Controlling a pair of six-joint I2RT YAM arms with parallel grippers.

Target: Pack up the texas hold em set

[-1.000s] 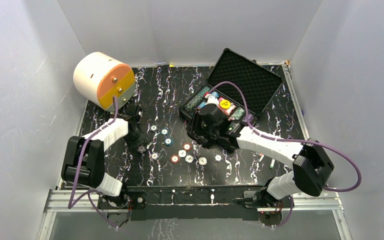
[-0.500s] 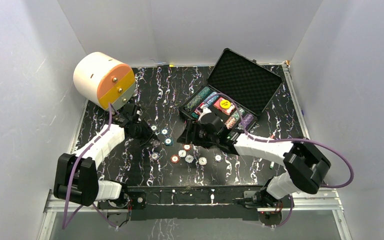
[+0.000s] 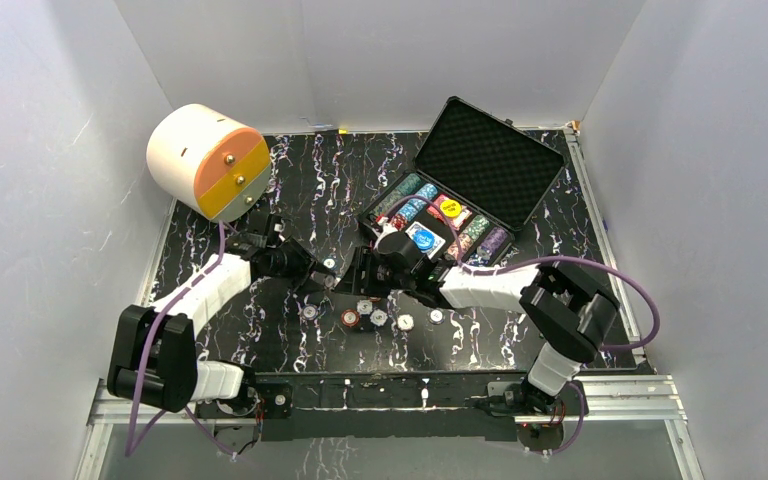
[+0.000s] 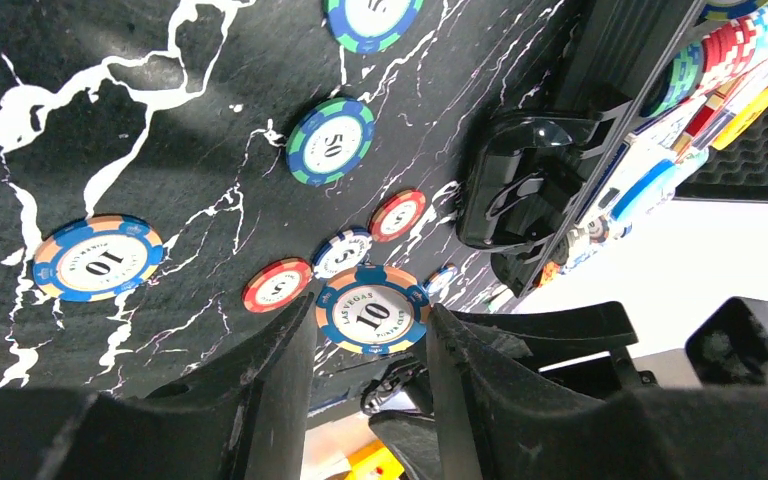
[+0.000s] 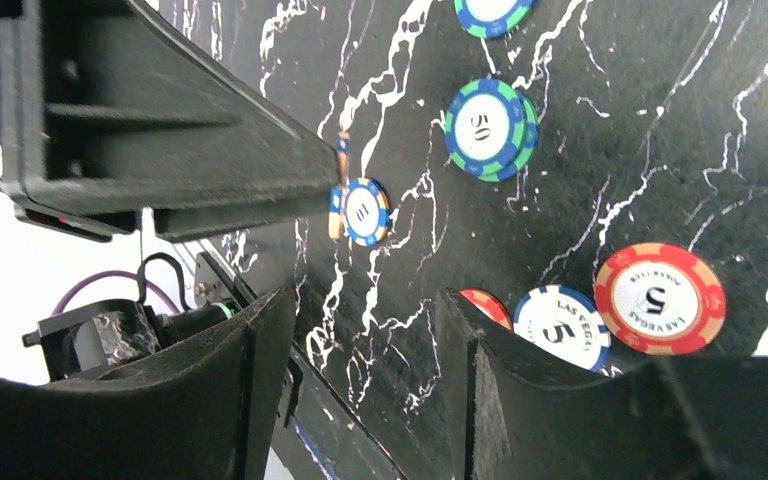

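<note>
The black case (image 3: 490,160) lies open at the back right, with rows of chips (image 3: 430,215) in its foam tray. Loose chips (image 3: 380,318) are scattered on the black marbled table in front of it. My left gripper (image 3: 322,278) reaches right over them and is shut on a blue-and-orange "10" chip (image 4: 372,312), pinched by its edges and held off the table. My right gripper (image 3: 358,272) faces it closely, with its jaws open and empty (image 5: 365,330). In the right wrist view the held chip (image 5: 360,212) shows at the left fingers' tip.
A white-and-orange round drawer unit (image 3: 205,160) stands at the back left. White walls close in three sides. On the table lie a green "50" chip (image 5: 490,128), a red "5" chip (image 5: 660,298) and another "10" chip (image 4: 97,258). The metal rail (image 3: 390,385) marks the near edge.
My left gripper has risen from the table's left and swung right with the chip. My right gripper has left the case, moved left toward it, and opened wider.
</note>
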